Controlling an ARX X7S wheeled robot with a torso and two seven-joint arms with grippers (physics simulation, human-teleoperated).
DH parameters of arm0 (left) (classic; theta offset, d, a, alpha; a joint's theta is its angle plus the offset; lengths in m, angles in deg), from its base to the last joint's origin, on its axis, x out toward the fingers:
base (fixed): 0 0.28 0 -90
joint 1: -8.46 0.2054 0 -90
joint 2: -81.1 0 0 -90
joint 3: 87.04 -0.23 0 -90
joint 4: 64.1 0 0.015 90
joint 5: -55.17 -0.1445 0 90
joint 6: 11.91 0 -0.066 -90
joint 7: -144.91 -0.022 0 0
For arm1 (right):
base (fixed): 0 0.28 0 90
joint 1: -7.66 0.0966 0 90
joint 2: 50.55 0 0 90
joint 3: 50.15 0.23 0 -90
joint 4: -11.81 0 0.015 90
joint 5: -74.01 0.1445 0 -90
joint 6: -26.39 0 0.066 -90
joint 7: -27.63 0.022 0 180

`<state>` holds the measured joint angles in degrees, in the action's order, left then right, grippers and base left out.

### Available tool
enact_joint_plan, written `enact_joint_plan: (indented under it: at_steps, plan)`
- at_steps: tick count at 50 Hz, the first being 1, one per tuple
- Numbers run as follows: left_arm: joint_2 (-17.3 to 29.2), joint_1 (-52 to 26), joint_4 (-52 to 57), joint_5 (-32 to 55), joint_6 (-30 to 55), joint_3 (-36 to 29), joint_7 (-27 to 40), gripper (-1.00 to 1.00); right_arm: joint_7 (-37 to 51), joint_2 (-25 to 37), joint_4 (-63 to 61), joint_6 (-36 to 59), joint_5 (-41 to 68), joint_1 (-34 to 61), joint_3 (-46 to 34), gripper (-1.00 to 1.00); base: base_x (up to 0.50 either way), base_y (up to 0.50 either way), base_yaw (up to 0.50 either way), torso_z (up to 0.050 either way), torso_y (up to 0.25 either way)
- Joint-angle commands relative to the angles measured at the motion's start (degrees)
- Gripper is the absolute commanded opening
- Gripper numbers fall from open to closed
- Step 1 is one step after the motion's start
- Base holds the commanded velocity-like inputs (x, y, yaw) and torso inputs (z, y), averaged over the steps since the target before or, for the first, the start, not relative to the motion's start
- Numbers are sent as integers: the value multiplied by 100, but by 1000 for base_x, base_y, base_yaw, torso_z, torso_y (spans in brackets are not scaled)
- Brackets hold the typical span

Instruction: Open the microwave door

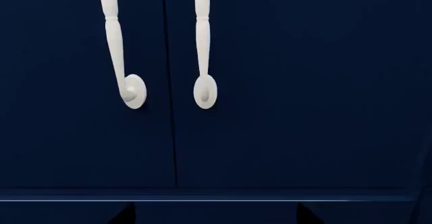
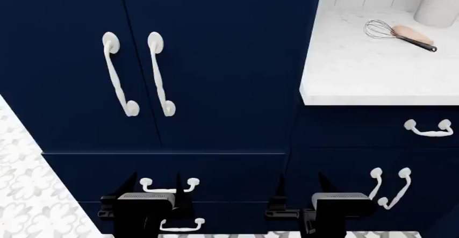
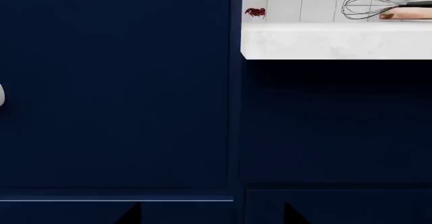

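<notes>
The microwave and its door are out of view in all three views. My left gripper hangs low in front of the navy drawers, open, with nothing between its dark fingertips. My right gripper sits beside it at the same height, also open and empty; its fingertips show at the edge of the right wrist view. Both face the navy cabinet fronts without touching them.
A tall navy cabinet with two long white handles fills the left. To its right is a white marble counter with a whisk, a white jar and a tiled wall. Drawers with white pulls are below. A patterned floor lies at the left.
</notes>
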<state>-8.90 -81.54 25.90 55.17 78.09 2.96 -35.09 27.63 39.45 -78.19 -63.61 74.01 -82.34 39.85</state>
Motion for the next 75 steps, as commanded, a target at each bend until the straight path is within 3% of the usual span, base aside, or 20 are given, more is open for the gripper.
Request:
enact_joint_plan:
  at_steps: [1, 11, 26, 36, 43, 49, 63, 68, 75]
  plan:
    - [91, -1, -2, 79, 5, -106, 113, 100, 121, 87, 0, 2, 99, -2, -101, 100, 0, 0, 0, 0, 0]
    - [268, 37, 17, 212, -85, -309, 314, 100, 327, 249, 1, 10, 302, -11, -289, 100, 0, 0, 0, 0, 0]
    - [417, 162, 666, 340, -466, -417, 508, 100, 562, 361, -345, 12, 588, -57, -329, 100, 0, 0, 0, 50, 0]
    - [585, -78, 2485, 572, 486, -476, 583, 100, 951, 475, -2565, 1315, 761, 364, -348, 100, 0, 0, 0, 50, 0]
    - [762, -807, 3706, 810, 1581, -343, 720, 100, 1214, 633, -3956, 2677, 1011, 1426, -183, 100, 0, 0, 0, 50, 0]
    - [982, -1978, 4520, 1216, 2723, 23, 830, 100, 1278, 949, -4648, 3763, 1207, 2448, 0, 100, 0, 0, 0, 50, 0]
    - [1529, -4740, 5005, 1968, 4756, 519, 947, 100, 1187, 1526, -5549, 5885, 1783, 4798, 309, 100, 0, 0, 0, 50, 0]
    - [1619, -5328, 5057, 2169, 5197, 625, 972, 100, 1196, 1560, -5818, 6497, 2039, 5421, 465, 100, 0, 0, 0, 50, 0]
    - [1618, -5521, 5131, 2324, 5408, 760, 1018, 100, 1259, 1555, -5924, 6779, 2266, 5791, 549, 100, 0, 0, 0, 50, 0]
